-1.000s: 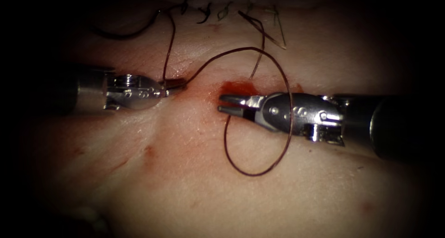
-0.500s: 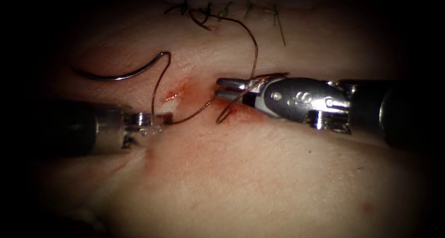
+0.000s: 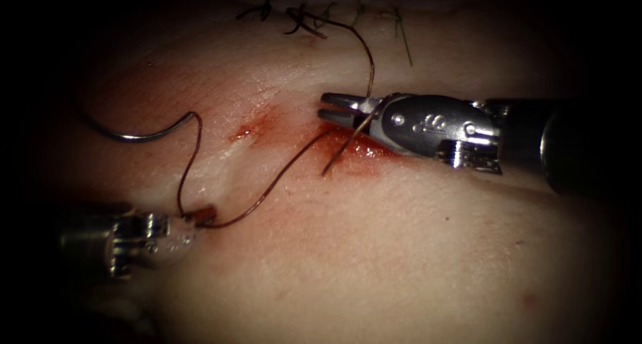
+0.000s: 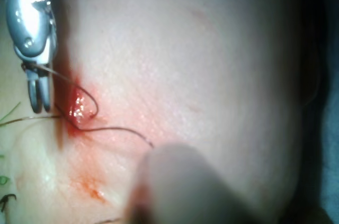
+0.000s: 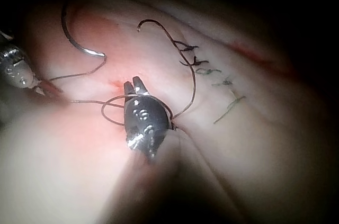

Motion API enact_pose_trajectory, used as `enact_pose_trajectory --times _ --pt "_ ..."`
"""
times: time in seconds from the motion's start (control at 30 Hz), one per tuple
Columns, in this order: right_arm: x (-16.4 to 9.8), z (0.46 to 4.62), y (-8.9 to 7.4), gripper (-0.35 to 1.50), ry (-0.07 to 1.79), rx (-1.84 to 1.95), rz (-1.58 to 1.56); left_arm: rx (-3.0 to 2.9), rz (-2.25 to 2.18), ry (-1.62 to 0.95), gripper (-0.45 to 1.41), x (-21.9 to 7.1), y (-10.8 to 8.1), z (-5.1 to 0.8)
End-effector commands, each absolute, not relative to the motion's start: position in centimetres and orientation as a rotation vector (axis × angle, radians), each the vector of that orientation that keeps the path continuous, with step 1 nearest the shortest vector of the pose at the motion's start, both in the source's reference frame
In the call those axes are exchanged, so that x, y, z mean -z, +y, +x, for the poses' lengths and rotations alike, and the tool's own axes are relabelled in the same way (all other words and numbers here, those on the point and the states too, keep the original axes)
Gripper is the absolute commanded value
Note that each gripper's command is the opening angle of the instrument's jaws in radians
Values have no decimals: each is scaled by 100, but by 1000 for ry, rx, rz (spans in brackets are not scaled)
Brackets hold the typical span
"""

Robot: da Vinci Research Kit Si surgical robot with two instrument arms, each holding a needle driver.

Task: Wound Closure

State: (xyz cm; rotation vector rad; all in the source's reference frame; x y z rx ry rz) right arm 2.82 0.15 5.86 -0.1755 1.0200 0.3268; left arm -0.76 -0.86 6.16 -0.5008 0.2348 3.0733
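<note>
While the left tool (image 3: 194, 220) lies low at near left, jaws clamped on thread (image 3: 267, 190), the right tool (image 3: 334, 108) reaches level from the right, jaws slightly apart with thread wrapped around them; the needle (image 3: 144, 135) rests free on tissue (image 3: 374, 264).

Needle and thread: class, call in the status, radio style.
Left tool shut on thread. Right tool open, thread looped round it. Needle free on tissue.

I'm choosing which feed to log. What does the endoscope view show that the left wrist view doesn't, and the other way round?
Endoscope view: the needle lying free on the tissue left of the cut, and the left tool shut on the thread near it. Left wrist view: the thread curling round the red fluid. Both: the right tool, jaws open, holding nothing, with thread across it.
</note>
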Motion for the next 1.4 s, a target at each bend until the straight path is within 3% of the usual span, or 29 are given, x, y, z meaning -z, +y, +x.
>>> enact_pose_trajectory --times 0.03,0.23,0.27,0.3,0.47,0.73,1.07,1.17,1.2,1.23,1.27,1.37,1.4 --pt "-592 289 13 10 1017 -332 -178 -3074 -520 220 -45 -616 -96 -78" --pt "-601 298 13 24 987 -333 -183 -3050 -601 222 -45 -583 -97 -55" --pt "-603 300 12 30 982 -331 -182 -3044 -614 220 -45 -577 -95 -52" --pt "-609 306 10 52 970 -327 -183 -3030 -656 224 -45 -560 -93 -45" --pt "-625 318 8 98 954 -324 -197 -3001 -781 187 -45 -515 -99 -41" --pt "-624 319 -5 99 934 -289 -153 -2973 -850 198 -45 -483 -78 -58" --pt "-620 302 -10 101 946 -263 -124 -2962 -815 267 -45 -529 -20 -23" --pt "-620 299 -11 101 948 -261 -123 -2971 -804 282 -35 -538 -11 -15" --pt "-620 295 -11 101 943 -259 -123 -2958 -805 281 -25 -550 -3 -7" --pt "-620 292 -11 101 940 -260 -126 -2954 -804 282 4 -554 0 -4" --pt "-621 290 -11 103 938 -260 -127 -2938 -802 279 47 -560 2 -2" --pt "-621 281 -9 103 930 -264 -138 -2817 -863 213 113 -569 0 -2" --pt "-621 279 -9 103 930 -265 -141 -2789 -885 191 116 -570 -2 -4"
